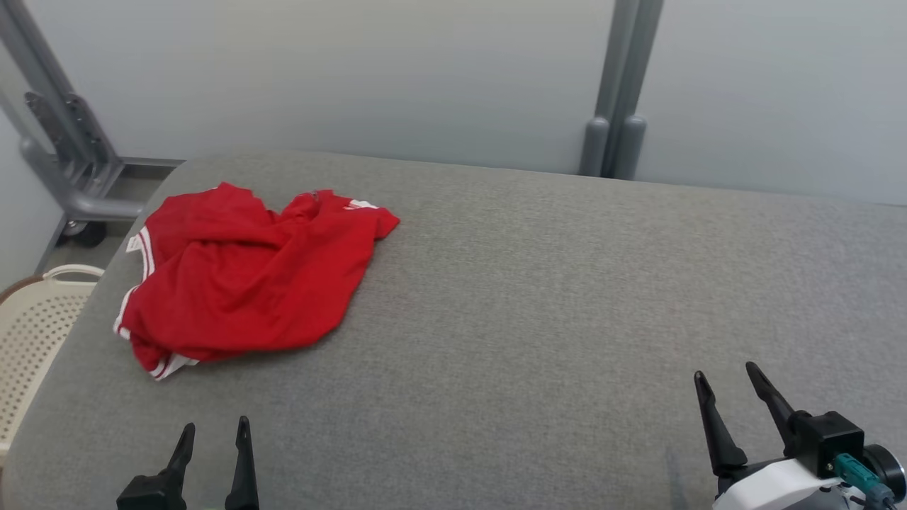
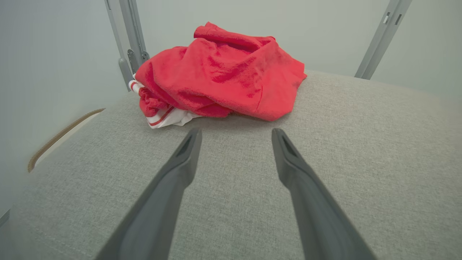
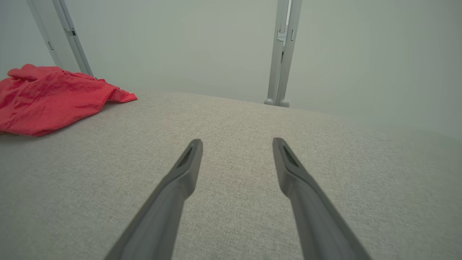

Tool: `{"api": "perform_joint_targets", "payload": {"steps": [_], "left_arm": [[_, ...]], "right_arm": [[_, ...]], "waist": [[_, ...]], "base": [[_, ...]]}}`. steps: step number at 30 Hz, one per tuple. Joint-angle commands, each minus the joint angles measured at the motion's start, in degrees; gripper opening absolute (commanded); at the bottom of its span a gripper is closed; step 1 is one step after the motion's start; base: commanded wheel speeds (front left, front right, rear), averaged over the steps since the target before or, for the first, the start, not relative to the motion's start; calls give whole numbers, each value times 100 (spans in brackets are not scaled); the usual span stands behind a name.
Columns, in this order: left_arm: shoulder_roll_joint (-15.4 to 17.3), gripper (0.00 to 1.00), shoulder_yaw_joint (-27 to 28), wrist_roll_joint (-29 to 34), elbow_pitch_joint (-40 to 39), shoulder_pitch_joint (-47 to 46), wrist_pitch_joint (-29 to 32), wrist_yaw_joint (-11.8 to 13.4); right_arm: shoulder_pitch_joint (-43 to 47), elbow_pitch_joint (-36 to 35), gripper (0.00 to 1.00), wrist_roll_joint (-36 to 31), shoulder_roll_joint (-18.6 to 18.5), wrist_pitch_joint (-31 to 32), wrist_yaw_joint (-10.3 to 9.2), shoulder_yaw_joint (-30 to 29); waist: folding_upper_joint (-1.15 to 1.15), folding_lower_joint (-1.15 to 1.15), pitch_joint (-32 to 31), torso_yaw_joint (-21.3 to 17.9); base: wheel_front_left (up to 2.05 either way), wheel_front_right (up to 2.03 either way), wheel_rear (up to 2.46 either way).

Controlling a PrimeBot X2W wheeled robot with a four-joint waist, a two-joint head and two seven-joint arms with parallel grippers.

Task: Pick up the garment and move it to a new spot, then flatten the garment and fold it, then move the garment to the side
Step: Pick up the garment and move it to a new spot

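Red against grey is what catches the eye: a crumpled red fabric garment with white striped trim lies on the left part of a broad, grey, cloth-covered table, close to the table's left edge and towards its far side. The heap is longer than it is wide. Seen from the head, its long axis runs on a slant from the near-left, where a bunched hem with white stripes pokes out, up to the far-right, where one red corner tapers to a point aimed at the middle of the back edge. More white trim shows along its left border. Folds and ridges cross the top, so it is not flat. The left gripper hovers over the near-left of the table with its two long dark fingers spread apart and nothing between them; they point at the garment, which sits just ahead of the tips without touching. The right gripper is at the near-right, well apart from the cloth, its fingers likewise parted and empty over bare grey fabric. Beyond the left edge stands a cream perforated plastic basket. Behind the table, grey metal posts rise against pale wall panels.
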Motion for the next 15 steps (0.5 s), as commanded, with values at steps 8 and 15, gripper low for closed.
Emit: {"api": "perform_joint_targets", "payload": {"steps": [8,15], "left_arm": [[15,100,250,-20,-121,216,-11,1],[9,100,405,-54,-257,296,-11,7]], "right_arm": [[-143,118,100,-44,104,-17,2,438],[-306,202,100,-13,87,-17,2,765]], "waist": [[65,0,-171,1235],[65,0,-123,1482]], "base": [[0,0,0],[0,0,0]]}}
